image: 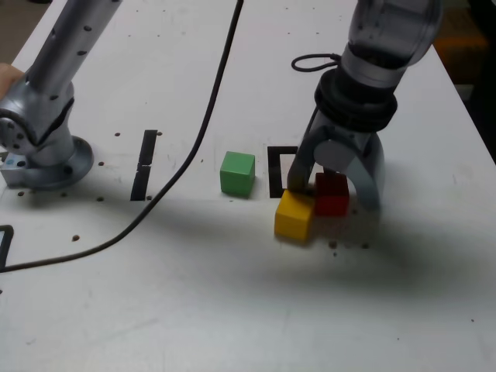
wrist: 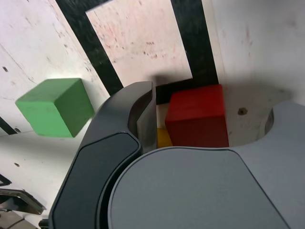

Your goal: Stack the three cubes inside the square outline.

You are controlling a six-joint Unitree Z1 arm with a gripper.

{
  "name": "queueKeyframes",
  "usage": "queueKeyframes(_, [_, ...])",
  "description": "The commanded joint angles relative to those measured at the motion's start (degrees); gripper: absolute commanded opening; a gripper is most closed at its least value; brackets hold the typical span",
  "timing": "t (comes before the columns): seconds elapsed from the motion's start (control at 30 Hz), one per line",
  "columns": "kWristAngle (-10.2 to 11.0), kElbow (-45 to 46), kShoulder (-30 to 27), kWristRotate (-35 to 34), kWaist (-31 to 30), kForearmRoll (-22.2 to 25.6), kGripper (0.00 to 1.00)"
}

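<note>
The arm is at the approach to a first pick, as far as the views let one judge. Its grey metal gripper (wrist: 205, 124) has its fingers apart, one on either side of the small matte red cube (image: 332, 194), with no sign of a clamp on it. The small matte yellow cube (image: 294, 215) sits just beside the red one, close to a fingertip. The small matte green cube (image: 238, 173) stands alone on the white desk (image: 194, 310), between the straight black tape strip (image: 144, 165) and the thick black tape square outline (image: 275, 172). The outline's white interior holds no cube.

The next move probably calls for closing on the red cube without nudging the yellow one, then lifting it and setting it down inside the outline as a base.

The exterior view shows nearly all of the yellow cube and how the cubes lie on the desk, well in from its right edge; the wrist view gives only a yellow sliver behind a finger. The wrist view, in turn, shows the outline's interior and the red cube near its border, which the arm partly hides in the exterior view.
</note>
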Motion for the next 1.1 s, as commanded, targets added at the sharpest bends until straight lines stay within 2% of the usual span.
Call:
queueKeyframes(0.0, [-0.5, -0.2, 0.2, 0.0, -0.5, -0.1, 0.85])
queueKeyframes(0.43, [-2.0, -0.2, 0.4, -0.1, -1.5, -0.4, 0.83])
queueKeyframes(0.57, [-1.7, 0.0, 0.4, -0.2, -1.3, -0.8, 0.77])
queueKeyframes(0.73, [-1.4, 0.5, 0.5, -0.6, -0.9, -2.0, 0.61])
queueKeyframes(0.93, [-1.6, 1.0, 0.6, -2.0, -0.3, -2.7, 0.29])
queueKeyframes(1.07, [-2.6, 1.3, 0.7, -2.1, -0.2, -2.3, 0.22])
